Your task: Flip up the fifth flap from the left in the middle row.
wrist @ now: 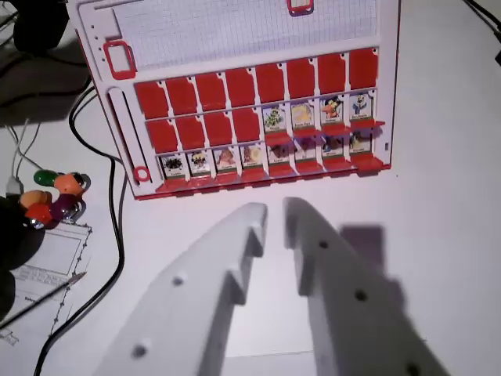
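Landmark for this report: the red-and-white game board (235, 31), lying on the white table (446, 235).

Far left of the board, a small cluster of coloured figures (53, 197) lies by a black cable (117, 227) and a printed sheet (47, 266).

Board count, left to right, three rows of eight positions each. Top row: eight plain red flaps, no picture showing. Middle row: four plain red flaps on the left, then four positions showing picture cards. Bottom row: eight picture cards showing, though the right four are blurred.

The fifth flap (274, 119) in the middle row sits just right of the board's centre line; it appears to show its picture, with the flap still folded down, so the step is yet to be done. It does not stand upright yet.

Gripper (275, 210): just below the board's near edge, apart from it, jaws released with a narrow gap, holding nothing.

Next, advance one fingertip to the flap's free edge, lift gently, and avoid the sixth flap (302, 116) beside it.
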Controlling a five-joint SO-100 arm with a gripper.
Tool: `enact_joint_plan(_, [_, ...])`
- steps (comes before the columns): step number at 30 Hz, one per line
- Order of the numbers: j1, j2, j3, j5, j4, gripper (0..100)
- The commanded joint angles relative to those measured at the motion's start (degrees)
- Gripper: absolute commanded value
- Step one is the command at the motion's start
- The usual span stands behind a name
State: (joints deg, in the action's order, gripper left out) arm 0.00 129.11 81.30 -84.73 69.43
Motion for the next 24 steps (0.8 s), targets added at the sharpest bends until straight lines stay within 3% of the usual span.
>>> enact_joint_plan(1, [-0.5, -1.5, -6.7, 0.8, -2.3, 2])
enact_joint_plan(16, [-1.3, -17.2, -22.2, 3.6, -2.1, 2])
enact_joint_plan(24, [-1.5, -27.3, -29.3, 6.2, 3.0, 2])
